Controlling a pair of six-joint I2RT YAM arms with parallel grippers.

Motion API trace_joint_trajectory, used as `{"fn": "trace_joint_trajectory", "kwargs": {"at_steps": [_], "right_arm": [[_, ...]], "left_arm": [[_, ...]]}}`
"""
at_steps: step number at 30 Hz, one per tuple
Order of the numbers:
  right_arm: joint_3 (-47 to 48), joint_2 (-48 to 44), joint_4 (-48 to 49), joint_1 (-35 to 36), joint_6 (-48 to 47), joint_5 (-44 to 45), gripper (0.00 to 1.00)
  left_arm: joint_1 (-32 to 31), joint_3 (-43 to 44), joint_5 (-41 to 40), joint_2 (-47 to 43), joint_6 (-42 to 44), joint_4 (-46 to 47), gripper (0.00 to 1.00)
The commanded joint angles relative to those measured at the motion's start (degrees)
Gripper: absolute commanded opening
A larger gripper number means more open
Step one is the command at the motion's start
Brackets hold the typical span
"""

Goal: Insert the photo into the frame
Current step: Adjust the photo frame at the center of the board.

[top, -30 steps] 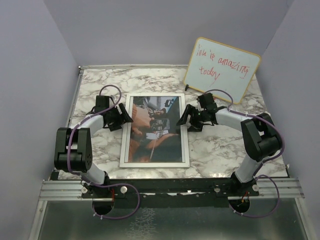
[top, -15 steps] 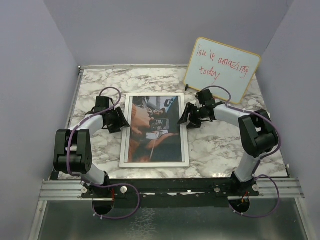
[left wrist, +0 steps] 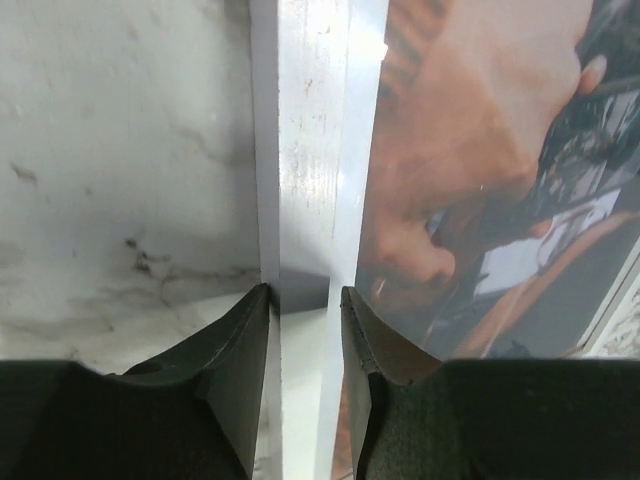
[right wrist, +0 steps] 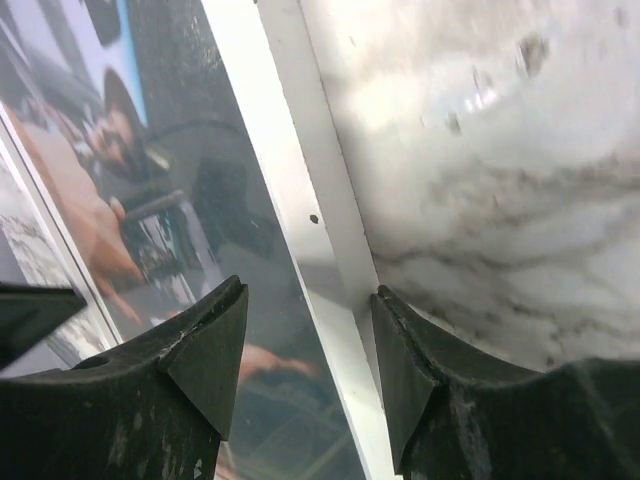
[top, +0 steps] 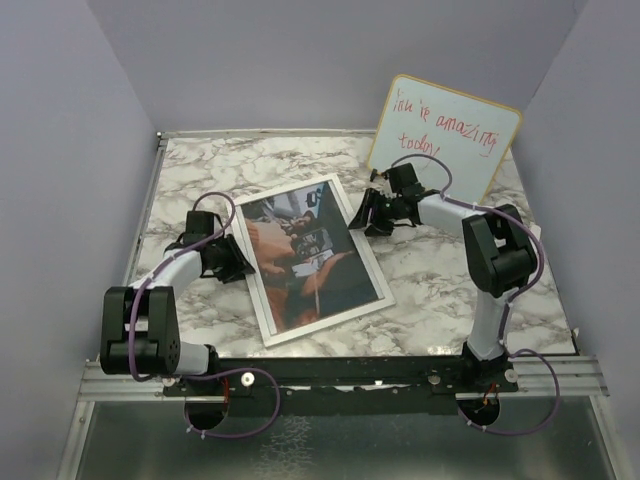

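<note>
The frame (top: 330, 320) lies flat and skewed on the marble table, white rails up. The photo (top: 305, 255) shows inside its rails under the glossy pane. My left gripper (top: 232, 262) sits at the frame's left rail. In the left wrist view that rail (left wrist: 315, 150) fills the gap between both fingers, so the left gripper (left wrist: 303, 300) is shut on it, with the photo (left wrist: 480, 180) to the right. My right gripper (top: 368, 215) is at the right rail near the far corner. It (right wrist: 310, 300) stands open astride the rail (right wrist: 290, 170), one finger over the pane and photo (right wrist: 130, 200), the other at the rail's outer edge.
A wood-rimmed whiteboard (top: 445, 138) with red writing leans against the back wall, just behind the right arm. Bare marble table (top: 440, 290) lies to the right of the frame. Purple walls close in the sides and back.
The frame with the photo has turned counter-clockwise from square to skewed. The left gripper came toward the near edge, the right went farther back, and both jaws narrowed.
</note>
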Motion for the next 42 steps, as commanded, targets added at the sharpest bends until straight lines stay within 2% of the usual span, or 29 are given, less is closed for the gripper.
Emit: {"fn": "trace_joint_trajectory", "kwargs": {"at_steps": [1, 2, 5, 9, 14, 17, 21, 26, 29, 33, 37, 40, 42], "right_arm": [[4.81, 3.74, 7.95, 0.76, 0.09, -4.26, 0.56], [5.71, 4.26, 8.21, 0.77, 0.21, -3.64, 0.56], [7.43, 2.86, 7.22, 0.82, 1.15, 1.76, 0.57], [5.96, -4.56, 3.21, 0.66, 3.41, 14.59, 0.63], [2.56, -15.26, -7.64, 0.65, 5.77, 28.31, 0.72], [-1.61, -20.32, -13.62, 0.65, 8.80, 29.04, 0.75], [-9.91, -25.94, -18.36, 0.65, 13.37, 22.43, 0.78], [-20.88, -33.43, -16.49, 0.66, 16.17, 9.84, 0.82], [-25.02, -35.78, -15.10, 0.68, 15.98, 5.94, 0.83], [-25.56, -35.05, -15.95, 0.65, 14.02, 4.16, 0.84], [-24.06, -32.28, -20.45, 0.65, 12.71, 5.35, 0.84], [-22.66, -32.69, -27.04, 0.66, 13.69, 13.60, 0.83], [-23.35, -34.82, -27.89, 0.65, 13.34, 16.30, 0.83]], "left_arm": [[-1.17, -4.16, 6.62, -5.73, -6.41, -1.37, 0.35], [-1.16, -4.66, 6.66, -6.81, -7.07, -1.37, 0.37], [-1.15, -3.68, 3.56, -9.25, -6.95, -3.53, 0.57], [-1.15, 1.83, -5.25, -9.23, -3.88, -7.72, 0.75], [-1.15, 11.76, -16.49, -4.51, 1.10, -9.47, 0.85], [-1.15, 20.30, -17.57, 2.14, 4.07, -8.07, 0.87], [-1.15, 32.95, -15.66, 13.57, 8.19, -5.83, 0.88], [-1.15, 45.60, -13.50, 26.74, 12.91, -1.89, 0.88], [-1.15, 52.09, -10.49, 34.73, 15.21, -1.63, 0.88], [-1.15, 56.68, -7.55, 40.16, 16.07, -1.28, 0.90], [-1.15, 56.46, -5.52, 41.87, 17.05, 0.02, 0.92], [-1.15, 55.18, -4.15, 42.64, 17.66, 0.04, 0.92], [-1.13, 53.90, -3.85, 42.53, 17.76, 0.24, 0.92]]}}
